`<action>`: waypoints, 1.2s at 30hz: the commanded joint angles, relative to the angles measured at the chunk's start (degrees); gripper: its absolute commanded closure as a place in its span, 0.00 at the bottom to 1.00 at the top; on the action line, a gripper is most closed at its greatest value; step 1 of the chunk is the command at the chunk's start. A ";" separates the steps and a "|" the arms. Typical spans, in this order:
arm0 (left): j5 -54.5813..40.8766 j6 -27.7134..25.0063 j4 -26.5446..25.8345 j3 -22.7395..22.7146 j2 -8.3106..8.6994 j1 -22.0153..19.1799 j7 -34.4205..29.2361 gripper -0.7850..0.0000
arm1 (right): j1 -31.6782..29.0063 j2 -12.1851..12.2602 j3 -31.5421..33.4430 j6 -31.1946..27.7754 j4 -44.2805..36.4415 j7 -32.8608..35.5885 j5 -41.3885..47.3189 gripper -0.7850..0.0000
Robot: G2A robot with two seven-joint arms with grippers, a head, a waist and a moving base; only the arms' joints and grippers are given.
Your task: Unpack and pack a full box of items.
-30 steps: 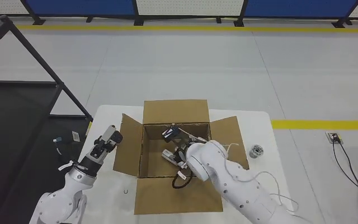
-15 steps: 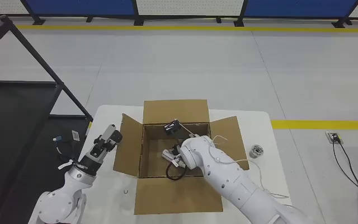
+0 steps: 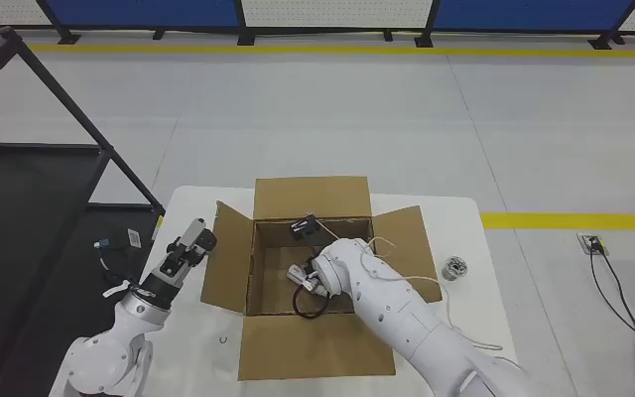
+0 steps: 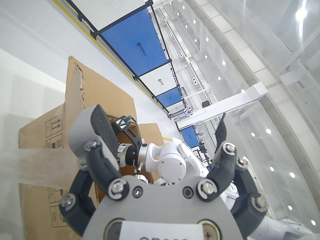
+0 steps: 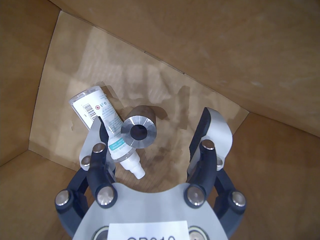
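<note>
Top and wrist views of a box-handling task, part-way through. The cardboard box [image 3: 260, 260] stands open on the white table [image 3: 189, 208], all four flaps folded outwards. Two items lie on its floor: a white spray bottle [image 5: 93, 108] on its side and, touching it, a short metal cylinder [image 5: 138, 132] with a bored end face. A small round grey item [image 3: 454, 267] sits on the table just beside the box's right flap, apart from the cardboard.

The right gripper [image 5: 153, 121] hangs inside the box above the cylinder, fingers spread and grasping nothing. One finger overlaps the bottle in the wrist view, and contact there cannot be judged. The left gripper [image 4: 161, 116] is held outside the box by its left flap, fingers likewise released and empty.

Judged from this layout, the box is close to empty. Either unpacking nears its end or repacking has barely begun, and the pictures do not settle which.

Markings: the bottle label carries a barcode, small round symbols, fine print and a teal band. The box's outer wall bears handling pictograms [image 4: 53, 126], among them a pair of upward arrows. Each gripper base carries a white printed sticker, cut off at the frame edge
</note>
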 commanded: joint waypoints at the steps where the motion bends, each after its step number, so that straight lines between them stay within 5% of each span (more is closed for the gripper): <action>1: 0.00 -0.04 0.08 0.04 0.01 -0.06 0.03 0.00 | 0.19 -0.46 0.02 0.06 1.10 -0.45 0.04 0.22; 7: -0.03 0.07 0.28 0.15 0.03 -0.13 0.23 0.00 | 0.78 -1.52 0.45 -0.21 3.68 -1.60 0.12 0.50; 31: 0.17 0.41 0.70 0.80 0.11 -0.81 0.50 0.00 | 2.63 -3.76 2.85 -5.29 10.54 0.79 0.68 0.58; 34: 0.18 0.33 0.66 0.73 0.13 -0.76 0.65 0.00 | 2.81 -3.92 3.19 -5.70 11.12 0.77 0.71 0.83; 35: 0.17 0.32 0.65 0.72 0.13 -0.74 0.65 0.00 | 2.91 -3.96 3.34 -5.90 11.28 0.74 0.78 1.00; 36: 0.16 0.32 0.62 0.71 0.14 -0.73 0.65 0.00 | 3.02 -3.99 3.47 -6.06 11.43 0.70 0.76 1.00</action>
